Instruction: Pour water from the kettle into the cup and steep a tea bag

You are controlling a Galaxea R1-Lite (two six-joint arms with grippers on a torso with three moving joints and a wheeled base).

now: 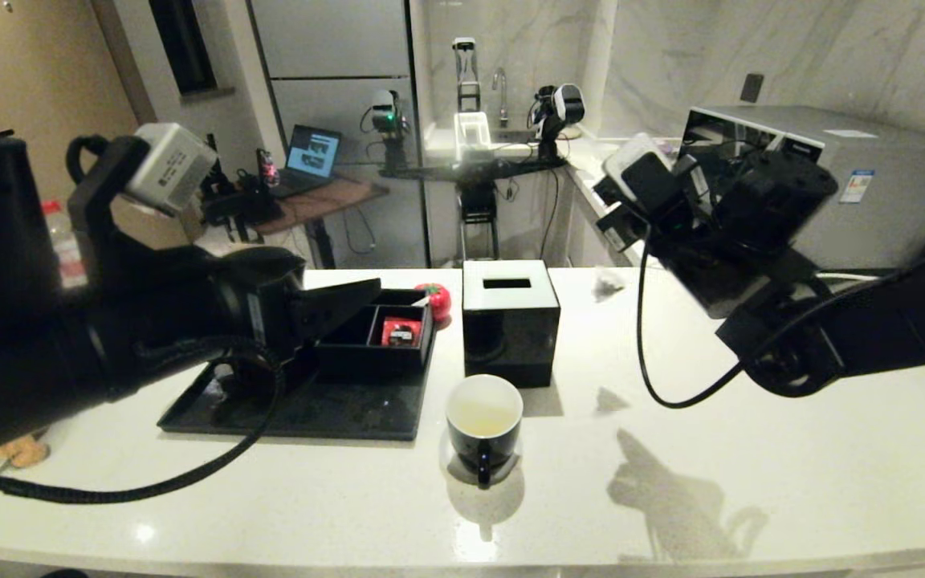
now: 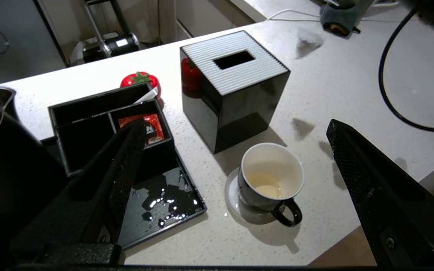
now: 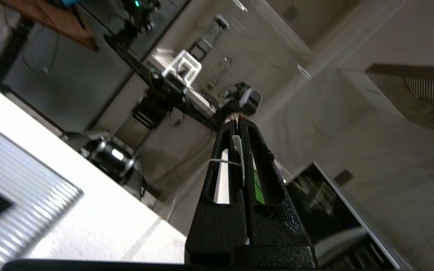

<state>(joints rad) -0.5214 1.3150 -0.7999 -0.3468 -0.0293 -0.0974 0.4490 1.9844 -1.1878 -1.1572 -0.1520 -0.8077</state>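
Note:
The cup (image 1: 484, 425) stands on the counter in front of the tissue box, with pale yellowish water (image 2: 273, 186) low inside its white interior. The black kettle (image 2: 2, 162) stands at the left end of the tray, beside my left gripper (image 2: 236, 126); in the head view my arm hides it. That gripper is open and empty above the tray. My right gripper (image 3: 238, 124) is raised over the counter's back right, shut on the tea bag's white tag (image 3: 237, 146). The tea bag (image 1: 609, 282) dangles on its string below that gripper, in the air, behind and right of the cup.
A black tissue box (image 1: 511, 321) stands just behind the cup. A black tray (image 1: 310, 409) with spilled water (image 2: 164, 199) carries a divided box holding a red packet (image 1: 401, 331). A red tomato-shaped item (image 1: 434, 301) sits behind it. A grey appliance (image 1: 856, 177) fills the back right.

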